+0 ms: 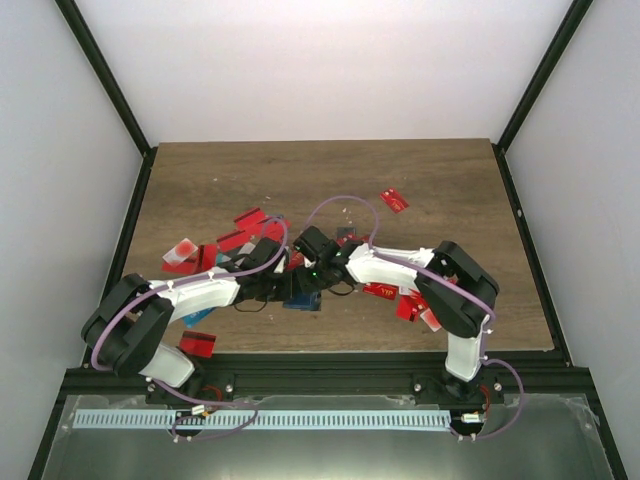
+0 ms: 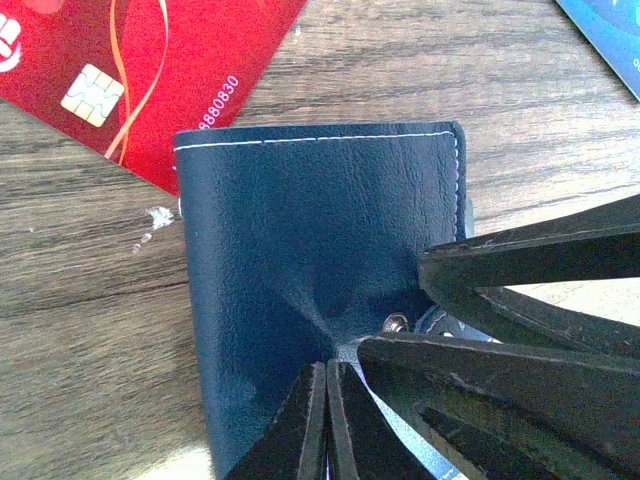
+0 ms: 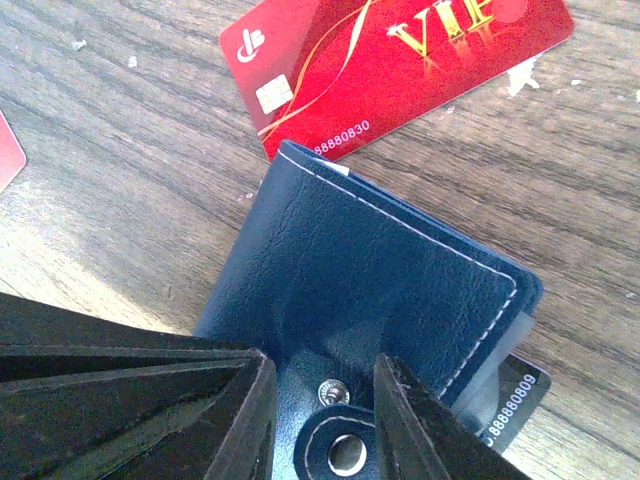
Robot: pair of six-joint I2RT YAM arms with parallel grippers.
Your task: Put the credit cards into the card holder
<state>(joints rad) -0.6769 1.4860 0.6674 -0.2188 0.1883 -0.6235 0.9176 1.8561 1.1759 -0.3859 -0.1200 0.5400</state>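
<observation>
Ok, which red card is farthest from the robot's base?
The lone red card toward the far right, on the bare table beyond the others; every other card lies nearer.

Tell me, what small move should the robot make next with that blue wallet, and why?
Probably ease the right gripper over to push the black card fully in. That card pokes out of a corner of the card holder, the right jaws stand apart around the snap tab, gripping nothing, and the left gripper pinches the holder's edge, so it should stay put.
</observation>
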